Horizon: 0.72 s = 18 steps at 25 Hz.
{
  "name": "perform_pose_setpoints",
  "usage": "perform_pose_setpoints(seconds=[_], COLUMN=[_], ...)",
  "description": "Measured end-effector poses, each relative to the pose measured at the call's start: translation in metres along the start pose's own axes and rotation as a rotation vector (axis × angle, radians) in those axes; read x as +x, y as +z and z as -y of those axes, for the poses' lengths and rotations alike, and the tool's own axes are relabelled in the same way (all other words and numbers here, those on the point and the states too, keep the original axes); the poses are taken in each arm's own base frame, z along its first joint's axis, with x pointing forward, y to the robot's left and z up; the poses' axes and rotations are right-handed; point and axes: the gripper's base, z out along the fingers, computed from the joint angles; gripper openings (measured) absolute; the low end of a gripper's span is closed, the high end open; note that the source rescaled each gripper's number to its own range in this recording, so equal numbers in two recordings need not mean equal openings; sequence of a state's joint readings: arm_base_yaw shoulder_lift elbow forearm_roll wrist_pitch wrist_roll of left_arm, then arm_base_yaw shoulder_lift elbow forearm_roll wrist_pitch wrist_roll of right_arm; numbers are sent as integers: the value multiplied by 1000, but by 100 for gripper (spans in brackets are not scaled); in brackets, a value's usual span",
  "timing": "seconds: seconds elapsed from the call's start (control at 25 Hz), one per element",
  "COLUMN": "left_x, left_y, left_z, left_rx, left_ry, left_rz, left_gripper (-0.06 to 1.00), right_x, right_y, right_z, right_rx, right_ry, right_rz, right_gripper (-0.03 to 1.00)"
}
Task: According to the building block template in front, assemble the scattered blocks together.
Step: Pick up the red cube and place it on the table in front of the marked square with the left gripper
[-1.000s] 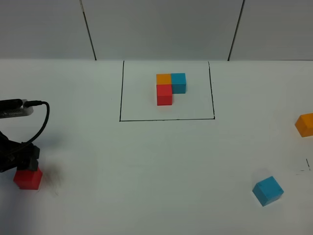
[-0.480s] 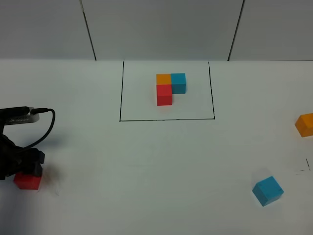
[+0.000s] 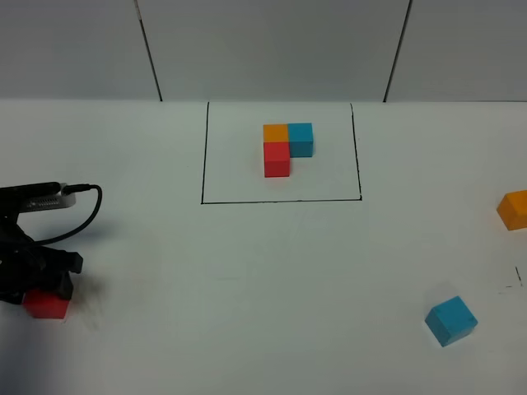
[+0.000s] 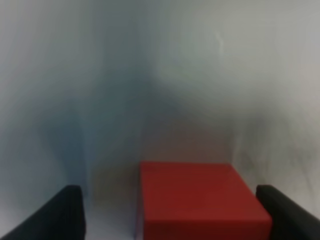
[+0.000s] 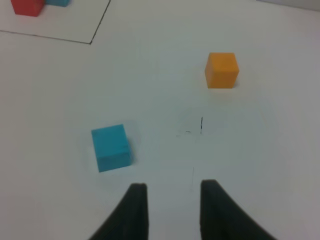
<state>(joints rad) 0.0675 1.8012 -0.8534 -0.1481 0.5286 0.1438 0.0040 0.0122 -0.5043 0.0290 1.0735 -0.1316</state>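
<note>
The building block template (image 3: 203, 164) is a black-lined rectangle at the back middle, framing an L of orange (image 3: 275, 132), blue (image 3: 300, 138) and red (image 3: 277, 160) cubes. The loose red cube (image 3: 47, 306) lies at the far left. My left gripper (image 3: 45, 293) is down over it, open; in the left wrist view the cube (image 4: 200, 200) sits between the fingers (image 4: 60, 217), close to one and apart from the other. The loose blue cube (image 3: 450, 320) and orange cube (image 3: 514, 209) lie at the right. My right gripper (image 5: 172, 212) is open and empty, short of the blue cube (image 5: 111, 147) and orange cube (image 5: 221, 70).
The white table meets a grey panelled wall (image 3: 272, 49) behind the template. A cable (image 3: 78, 216) loops from the left arm. A small pen mark (image 5: 200, 125) lies on the table between the blue and orange cubes. The right arm is out of the exterior view.
My left gripper has come down lower around the red cube and shifted slightly right, hiding more of it. The cubes on the right have not moved.
</note>
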Motion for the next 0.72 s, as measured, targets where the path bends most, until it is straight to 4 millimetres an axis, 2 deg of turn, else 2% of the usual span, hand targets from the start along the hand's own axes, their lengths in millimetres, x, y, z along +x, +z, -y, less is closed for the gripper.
perform_pose_setpoints(seconds=[0.04, 0.08, 0.16, 0.28, 0.4, 0.48, 0.64, 0.72], left_x=[-2, -2, -7, -20, -34, -37, -26, -20], left_y=[-1, -2, -6, -17, -32, -42, -42, -35], left_z=[0, 0, 3, 28, 79, 124, 206, 236], left_rx=[1, 2, 1, 8, 40, 65, 90, 83], left_ry=[1, 3, 62, 356, 731, 967, 1337, 1448], left_rz=[0, -5, -14, -33, 10, 51, 46, 52], left_gripper=[20, 0, 2, 2, 2, 2, 2, 2], right_x=[0, 0, 0, 0, 0, 0, 0, 0], right_y=[0, 0, 0, 0, 0, 0, 0, 0], right_z=[0, 0, 0, 0, 0, 0, 0, 0], right_rx=[0, 0, 0, 0, 0, 0, 0, 0], right_ry=[0, 0, 0, 0, 0, 0, 0, 0], right_rz=[0, 0, 0, 0, 0, 0, 0, 0], right_gripper=[4, 4, 4, 4, 4, 4, 4, 4])
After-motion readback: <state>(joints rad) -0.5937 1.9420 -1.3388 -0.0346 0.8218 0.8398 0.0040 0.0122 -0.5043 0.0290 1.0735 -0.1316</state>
